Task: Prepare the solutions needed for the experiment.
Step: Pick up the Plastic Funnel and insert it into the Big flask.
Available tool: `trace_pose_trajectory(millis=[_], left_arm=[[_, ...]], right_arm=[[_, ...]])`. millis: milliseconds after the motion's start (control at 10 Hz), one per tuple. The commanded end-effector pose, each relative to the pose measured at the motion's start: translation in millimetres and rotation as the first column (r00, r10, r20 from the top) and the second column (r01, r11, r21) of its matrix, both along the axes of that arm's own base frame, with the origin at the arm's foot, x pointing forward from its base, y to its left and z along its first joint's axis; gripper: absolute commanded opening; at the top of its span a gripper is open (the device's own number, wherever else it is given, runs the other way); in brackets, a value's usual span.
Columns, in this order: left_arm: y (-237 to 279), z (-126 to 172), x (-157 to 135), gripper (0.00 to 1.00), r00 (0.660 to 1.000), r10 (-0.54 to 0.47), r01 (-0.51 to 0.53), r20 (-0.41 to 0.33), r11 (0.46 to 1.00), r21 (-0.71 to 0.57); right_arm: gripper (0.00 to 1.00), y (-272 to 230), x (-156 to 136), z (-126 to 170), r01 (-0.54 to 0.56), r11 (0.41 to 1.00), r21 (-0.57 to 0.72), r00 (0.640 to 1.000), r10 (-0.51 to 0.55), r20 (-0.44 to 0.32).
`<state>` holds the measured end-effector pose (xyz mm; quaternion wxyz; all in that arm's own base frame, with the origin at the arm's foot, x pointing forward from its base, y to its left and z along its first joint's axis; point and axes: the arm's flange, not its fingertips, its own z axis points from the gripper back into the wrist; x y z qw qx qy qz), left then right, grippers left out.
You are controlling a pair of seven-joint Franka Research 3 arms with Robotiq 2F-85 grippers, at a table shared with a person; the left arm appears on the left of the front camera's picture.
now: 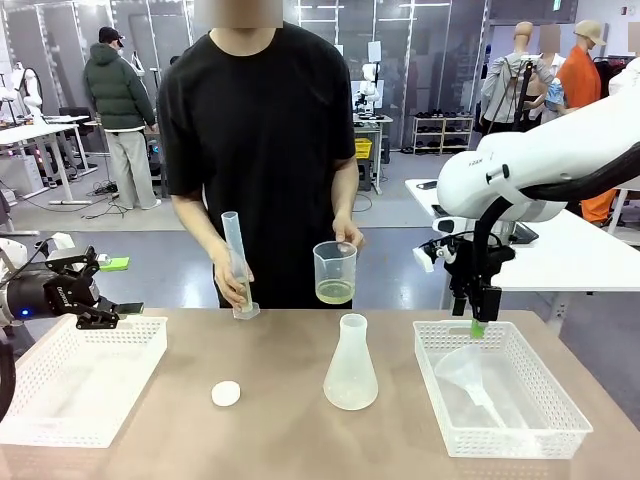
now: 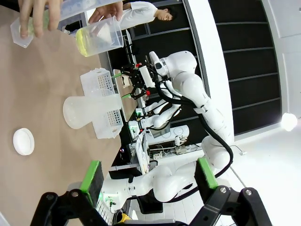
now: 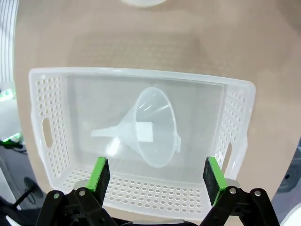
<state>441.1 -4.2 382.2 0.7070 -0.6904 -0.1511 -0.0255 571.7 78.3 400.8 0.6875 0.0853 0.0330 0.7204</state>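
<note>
**A:** Where do you find the solutions?

**B:** Look at the middle of the front view. The solutions (image 1: 335, 292) lie as a shallow, pale yellow-green layer in the bottom of a clear beaker (image 1: 335, 262). The person's hand (image 1: 347, 236) holds it above the far edge of the desk (image 1: 280, 440). Just left of it, the person's other hand (image 1: 235, 288) grips a tall graduated cylinder (image 1: 234, 250), slightly tilted.

**A:** And your grippers?

**B:** Your right gripper (image 1: 478, 326) hangs at the right of the frame, over the far rim of the right-hand basket (image 1: 505, 443). Its jaws are apart and empty. Its wrist view shows a funnel (image 3: 153, 127) lying on its side in that basket. Your left gripper (image 1: 120, 287) sits at the left edge, above the far side of the left-hand basket (image 1: 70, 432). Its jaws are also apart, holding nothing.

**A:** Anything else on the desk?

**B:** A conical flask (image 1: 351, 365) stands upright between the baskets. A small white cap (image 1: 226, 394) lies to its left, apart from it.
</note>
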Motion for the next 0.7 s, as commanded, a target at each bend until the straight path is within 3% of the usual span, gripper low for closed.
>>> trace_pose_trajectory(millis=[0, 600], left_arm=[[0, 0, 0, 1.00, 1.000, 0.005, -0.005, -0.001, 1.000, 0.005], [0, 0, 0, 1.00, 1.000, 0.005, -0.005, -0.001, 1.000, 0.005]], right_arm=[[1.00, 4, 15, -7, -0.111, 0.993, -0.032, 0.993, 0.110, -0.050], [1.00, 9, 9, -31, -0.077, 0.997, -0.027, 0.974, 0.069, -0.214]])
